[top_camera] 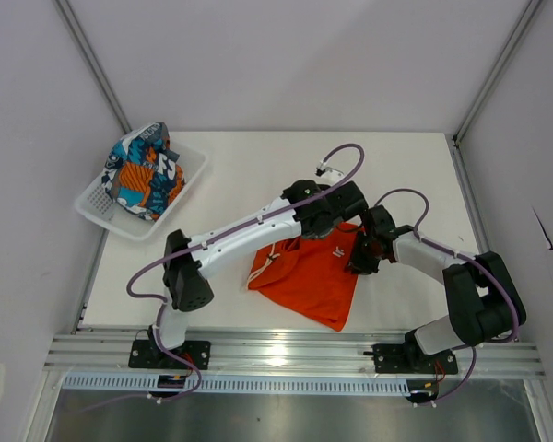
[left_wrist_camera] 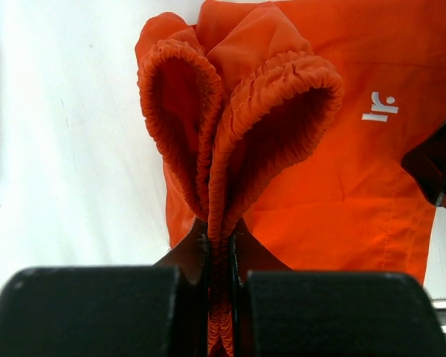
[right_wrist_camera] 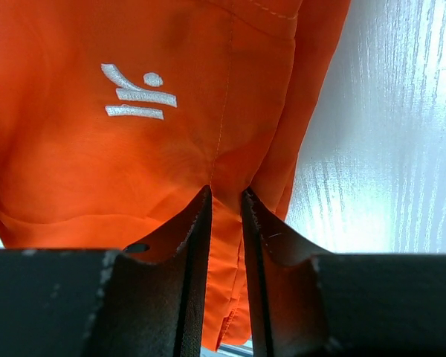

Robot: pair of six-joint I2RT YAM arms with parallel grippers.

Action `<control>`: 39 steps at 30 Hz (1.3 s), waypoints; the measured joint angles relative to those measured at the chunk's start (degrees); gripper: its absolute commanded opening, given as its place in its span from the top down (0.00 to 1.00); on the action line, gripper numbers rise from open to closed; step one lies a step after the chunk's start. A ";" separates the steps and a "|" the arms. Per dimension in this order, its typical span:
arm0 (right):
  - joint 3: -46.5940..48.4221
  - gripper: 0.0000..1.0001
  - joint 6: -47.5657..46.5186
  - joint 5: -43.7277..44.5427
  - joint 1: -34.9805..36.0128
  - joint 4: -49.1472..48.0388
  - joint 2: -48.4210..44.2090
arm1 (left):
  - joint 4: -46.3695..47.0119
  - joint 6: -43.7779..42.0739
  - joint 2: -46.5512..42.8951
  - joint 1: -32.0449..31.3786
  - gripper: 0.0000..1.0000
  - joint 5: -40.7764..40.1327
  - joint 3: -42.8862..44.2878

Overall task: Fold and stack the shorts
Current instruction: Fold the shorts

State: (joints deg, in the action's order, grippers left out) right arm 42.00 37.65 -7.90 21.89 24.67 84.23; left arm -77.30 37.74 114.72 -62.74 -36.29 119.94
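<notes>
1. The orange shorts [top_camera: 309, 276] lay on the white table [top_camera: 258, 175] at the lower centre of the top view. They sat between the two arms, with a white drawstring [top_camera: 273, 259] showing near their left edge.
2. The left gripper [left_wrist_camera: 219, 242] was clamped tight on the gathered elastic waistband [left_wrist_camera: 282, 97]. The waistband rose from between the fingers in two ruffled loops (centre of the left wrist view).
3. The right gripper [right_wrist_camera: 227, 204] was closing on a thin fold of the same shorts along a seam. A white embroidered logo [right_wrist_camera: 137, 93] sat at the upper left of its view.
4. From above, both grippers stood close together over the upper right part of the orange garment.
5. The patterned shorts [top_camera: 146, 172] sat bunched in the white mesh basket [top_camera: 195, 166] at the upper left of the top view, well apart from the orange pair.
</notes>
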 measured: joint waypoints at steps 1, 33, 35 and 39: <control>0.00 0.75 0.00 0.02 0.00 0.00 0.00 | 0.00 0.00 0.28 -0.26 1.00 0.04 0.20; -1.68 0.78 1.57 -0.50 -0.44 -3.54 -0.48 | 20.96 19.61 4.55 -1.11 0.97 12.28 -17.00; -1.97 0.78 1.79 -0.66 -0.61 -3.85 -0.66 | 23.15 20.72 4.52 -0.46 0.92 13.22 -19.26; -2.23 0.77 1.99 -0.92 -0.79 -4.20 -0.85 | 26.40 21.70 4.42 0.81 0.57 14.86 -22.43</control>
State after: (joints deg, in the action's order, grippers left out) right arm 39.77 39.64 -8.82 21.10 20.47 83.37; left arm -50.89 59.44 119.13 -61.93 -21.43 97.51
